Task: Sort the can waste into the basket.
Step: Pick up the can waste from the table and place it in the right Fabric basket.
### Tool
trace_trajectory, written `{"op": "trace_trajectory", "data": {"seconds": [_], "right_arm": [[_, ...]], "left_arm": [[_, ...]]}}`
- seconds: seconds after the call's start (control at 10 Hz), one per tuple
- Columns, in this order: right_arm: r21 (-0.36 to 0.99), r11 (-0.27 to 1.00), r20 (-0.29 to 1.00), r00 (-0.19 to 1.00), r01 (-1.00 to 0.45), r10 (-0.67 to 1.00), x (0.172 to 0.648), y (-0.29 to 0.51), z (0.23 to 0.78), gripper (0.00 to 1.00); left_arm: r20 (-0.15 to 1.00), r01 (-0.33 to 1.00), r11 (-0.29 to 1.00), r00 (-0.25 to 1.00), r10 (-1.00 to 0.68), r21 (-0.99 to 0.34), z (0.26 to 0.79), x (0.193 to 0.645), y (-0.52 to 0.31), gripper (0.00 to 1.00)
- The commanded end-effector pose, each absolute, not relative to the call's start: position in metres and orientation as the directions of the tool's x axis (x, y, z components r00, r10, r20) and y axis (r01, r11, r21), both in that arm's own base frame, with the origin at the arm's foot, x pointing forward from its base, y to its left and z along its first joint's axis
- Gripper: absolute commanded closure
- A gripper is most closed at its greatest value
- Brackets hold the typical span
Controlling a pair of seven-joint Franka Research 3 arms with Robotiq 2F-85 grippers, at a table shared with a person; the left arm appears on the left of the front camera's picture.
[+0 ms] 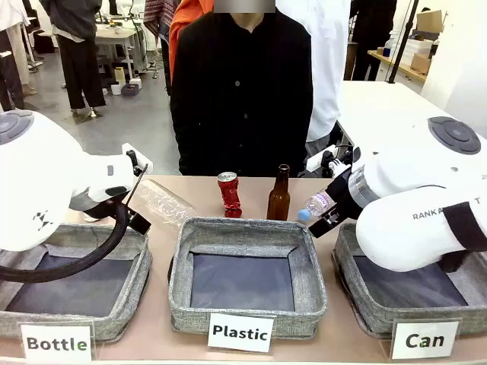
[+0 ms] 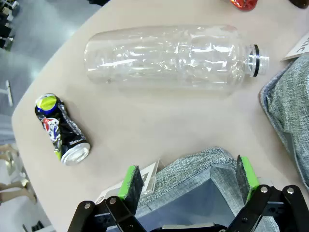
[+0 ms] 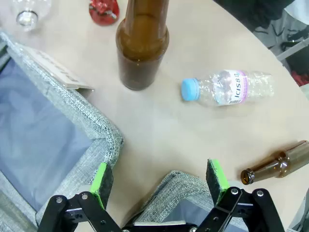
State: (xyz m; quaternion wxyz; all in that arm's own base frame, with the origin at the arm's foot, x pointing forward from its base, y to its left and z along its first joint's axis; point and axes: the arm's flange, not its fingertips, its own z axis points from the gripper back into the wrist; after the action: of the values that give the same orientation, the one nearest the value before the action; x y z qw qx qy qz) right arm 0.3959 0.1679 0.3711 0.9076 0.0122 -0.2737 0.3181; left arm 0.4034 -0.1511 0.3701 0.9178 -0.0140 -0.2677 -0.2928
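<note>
A crushed red can stands upright at the far middle of the table; its edge shows in the right wrist view. A dark blue-black crushed can lies on its side near the table's rounded edge, left of my left gripper. That gripper is open and hangs over a grey basket's corner with nothing between its pads. The basket signed "Can" sits at the front right. My right gripper is open and empty above this basket's corner.
A large clear plastic bottle lies beyond the left gripper. A brown glass bottle stands upright, a small blue-capped plastic bottle lies beside it, and another brown bottle lies farther off. Baskets "Plastic" and "Bottle" sit alongside. A person stands across the table.
</note>
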Motion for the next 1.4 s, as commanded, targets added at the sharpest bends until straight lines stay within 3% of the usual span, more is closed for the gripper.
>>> {"op": "trace_trajectory", "data": {"seconds": [0.0,1.3], "right_arm": [[-0.152,0.797,0.505,0.648,-0.584,0.571,0.3958,0.1679,0.3711,0.0],[-0.152,0.797,0.505,0.648,-0.584,0.571,0.3958,0.1679,0.3711,0.0]], "left_arm": [[0.5,0.545,0.828,0.685,-0.53,0.131,0.3702,0.4034,-0.1512,0.0],[0.5,0.545,0.828,0.685,-0.53,0.131,0.3702,0.4034,-0.1512,0.0]]}}
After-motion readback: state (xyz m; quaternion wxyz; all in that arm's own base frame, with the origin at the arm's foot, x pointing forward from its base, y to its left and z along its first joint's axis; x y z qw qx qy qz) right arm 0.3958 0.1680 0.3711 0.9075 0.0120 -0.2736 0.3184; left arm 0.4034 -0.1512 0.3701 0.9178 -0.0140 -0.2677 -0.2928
